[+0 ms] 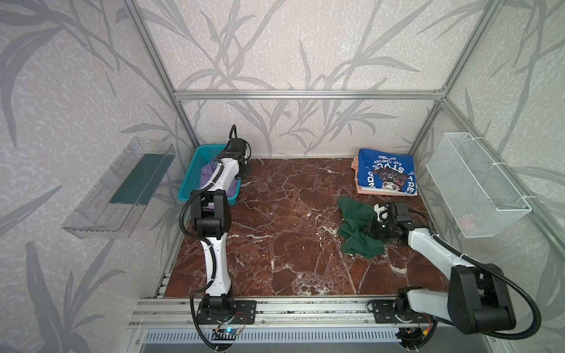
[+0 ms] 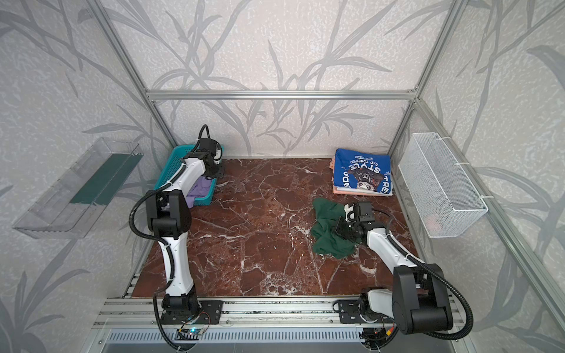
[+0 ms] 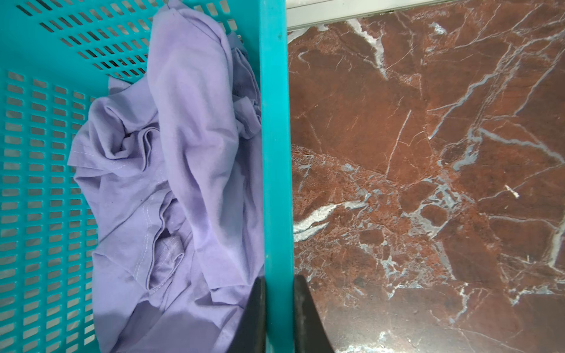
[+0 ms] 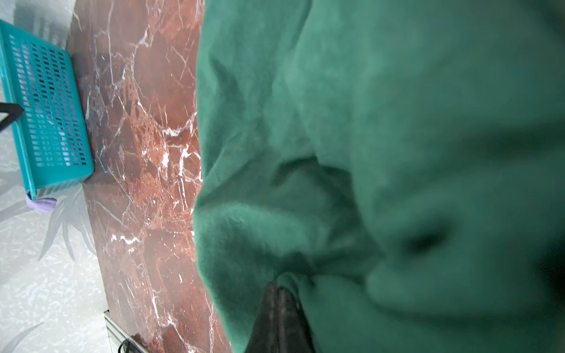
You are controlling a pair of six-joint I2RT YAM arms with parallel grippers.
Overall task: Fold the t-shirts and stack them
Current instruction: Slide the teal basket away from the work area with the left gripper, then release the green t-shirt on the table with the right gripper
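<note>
A crumpled dark green t-shirt (image 1: 354, 214) (image 2: 325, 214) (image 4: 367, 122) lies on the marble table at the right. My right gripper (image 1: 368, 227) (image 2: 339, 227) (image 4: 276, 285) is shut, and a fold of that shirt bunches at its tips. At the back right a folded royal blue t-shirt (image 1: 386, 171) (image 2: 362, 171) lies on a peach one (image 1: 367, 191) (image 2: 339, 191). A lavender t-shirt (image 3: 171, 152) (image 1: 206, 177) (image 2: 198, 188) sits crumpled in the turquoise basket (image 1: 195, 165) (image 2: 169, 168) (image 3: 276, 152) (image 4: 49, 107). My left gripper (image 3: 278, 284) (image 1: 244, 171) (image 2: 218, 171) is shut on the basket's rim.
The brown marble tabletop (image 1: 290, 229) spreads between both arms. A clear plastic shelf (image 1: 122, 189) hangs on the left wall and a white wire basket (image 1: 477, 183) on the right wall. An aluminium rail (image 1: 305, 305) runs along the front edge.
</note>
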